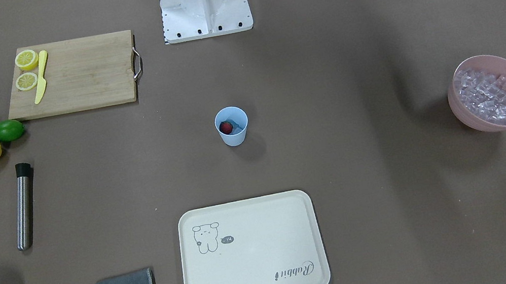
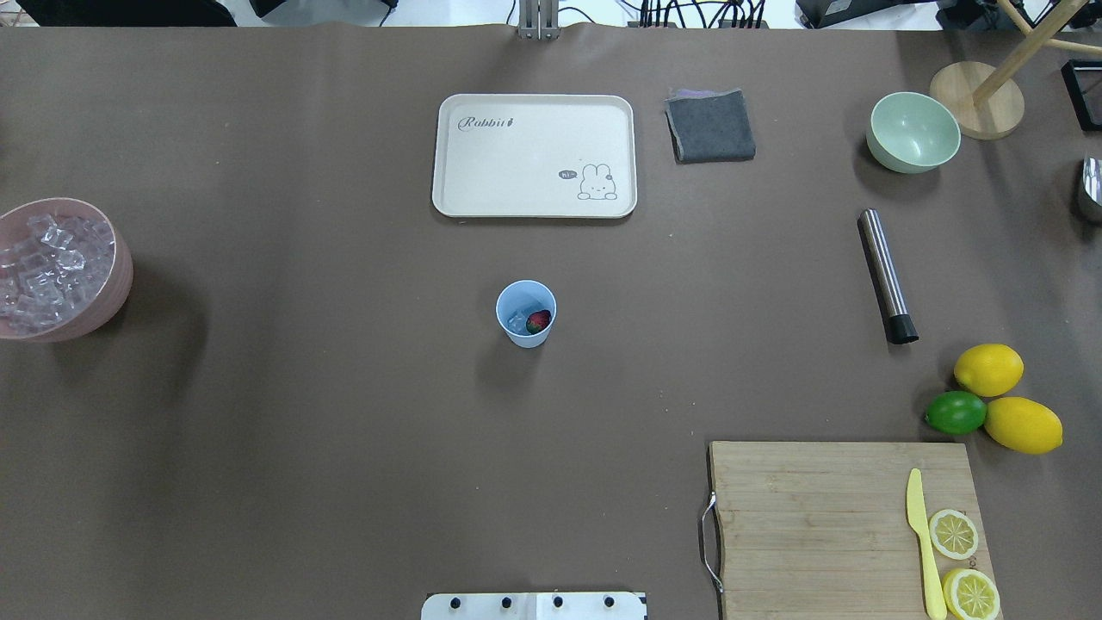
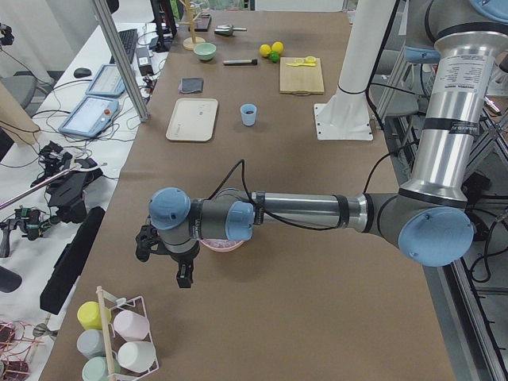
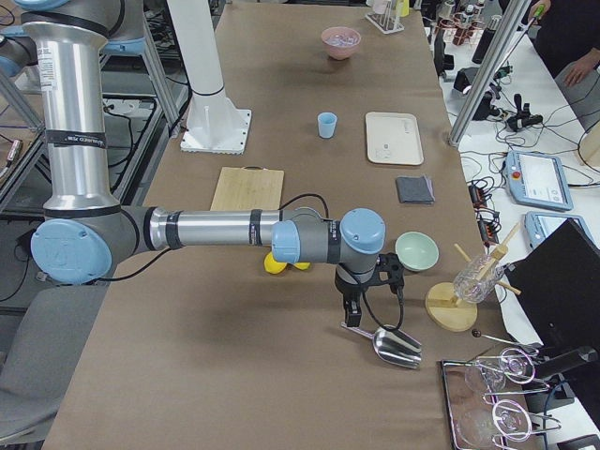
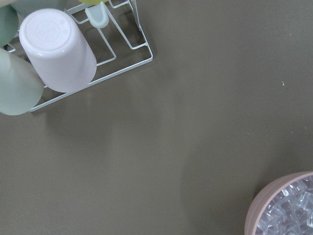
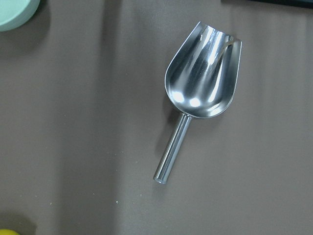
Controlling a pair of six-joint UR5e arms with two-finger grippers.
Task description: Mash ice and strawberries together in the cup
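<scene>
The light blue cup [image 1: 233, 134] stands upright mid-table, also seen from overhead as cup [image 2: 526, 336]. Inside it lie a red strawberry [image 2: 538, 321] and some clear ice [image 2: 517, 321]. More ice [image 1: 489, 94] fills the pink bowl [image 1: 459, 115] at the robot's left end. My left gripper [image 3: 184, 276] hangs beside that bowl, far from the cup. At the opposite table end, my right gripper [image 4: 349, 316] hovers high above a steel scoop [image 6: 203, 90]. Neither wrist view shows fingers, but both grippers are open.
A steel muddler [image 2: 887, 275] lies on the robot's right, near two lemons [image 2: 988, 368] and a lime [image 2: 956, 412]. A cutting board [image 2: 818, 517] holds a yellow knife and lemon slices. A cream tray [image 2: 534, 155], grey cloth [image 2: 710, 126], green bowl [image 2: 913, 131] and cup rack [image 5: 73, 54] are around.
</scene>
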